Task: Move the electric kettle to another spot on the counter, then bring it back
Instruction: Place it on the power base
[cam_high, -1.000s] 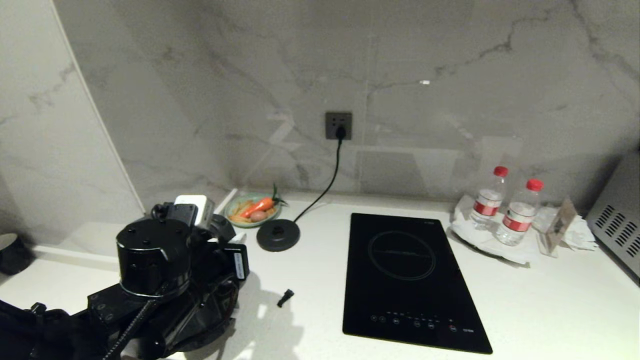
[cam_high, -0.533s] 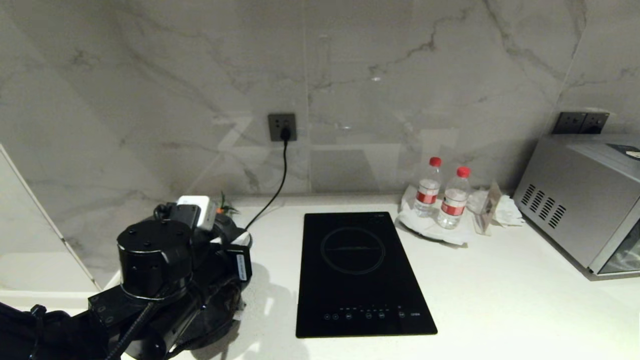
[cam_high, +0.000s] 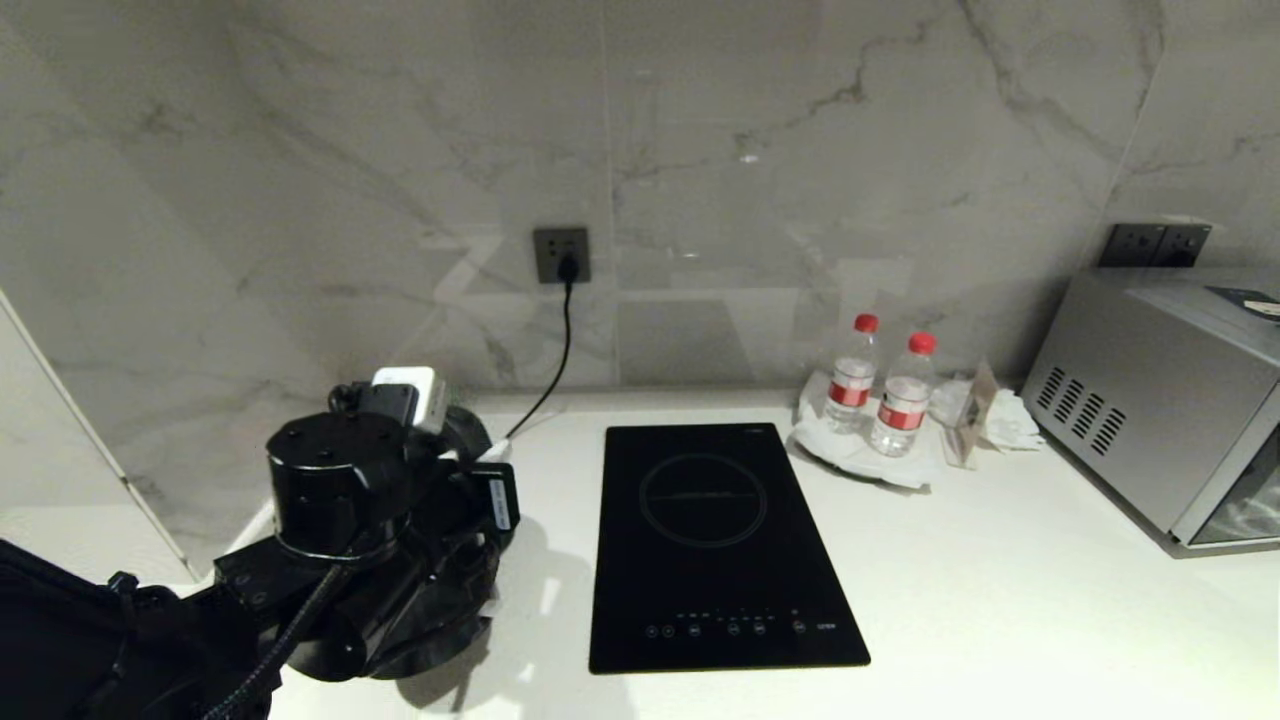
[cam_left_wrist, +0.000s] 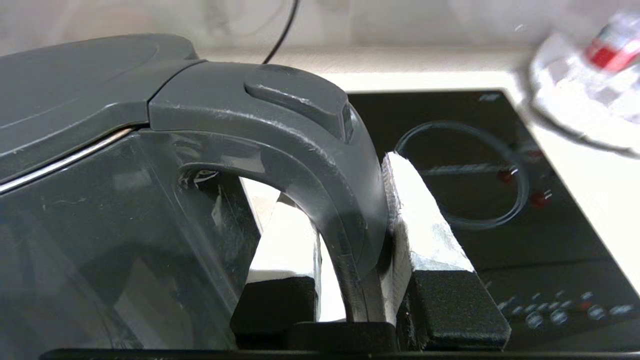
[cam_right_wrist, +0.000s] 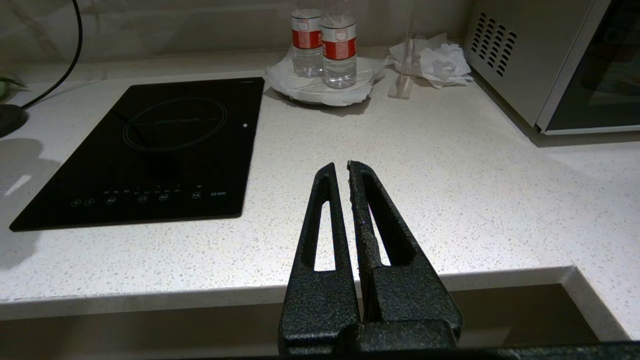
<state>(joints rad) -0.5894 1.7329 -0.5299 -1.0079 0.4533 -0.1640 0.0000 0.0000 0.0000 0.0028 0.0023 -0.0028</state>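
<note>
A: Where is the electric kettle (cam_left_wrist: 100, 165) sitting at this entry?

B: It is hanging from the left gripper (cam_left_wrist: 350, 240), at the left end of the counter (cam_high: 1000, 600), just left of the induction hob (cam_high: 715, 545). The head view is not showing whether its bottom is touching the worktop; the arm is covering it.

A: And the gripper?

B: The jaws are standing narrow, pinching the loop handle (cam_left_wrist: 320, 165) at its outer curve, below the lid button. One white pad (cam_left_wrist: 420, 225) is pressing on the outer face of the handle, the other is passing through the loop.

A: How is it likely handling?

B: Judging by the build, it is a rigid jug with glossy walls, too wide and slick to clamp around the body, so the handle is the sensible hold. Its weight is hanging off to one side of the grip, so it is probably wanting to swing or tilt. Whether water is inside cannot be told.

A: Right gripper (cam_right_wrist: 347, 172)?

B: It is parked at the counter's front edge, fingertips together, holding nothing.
</note>
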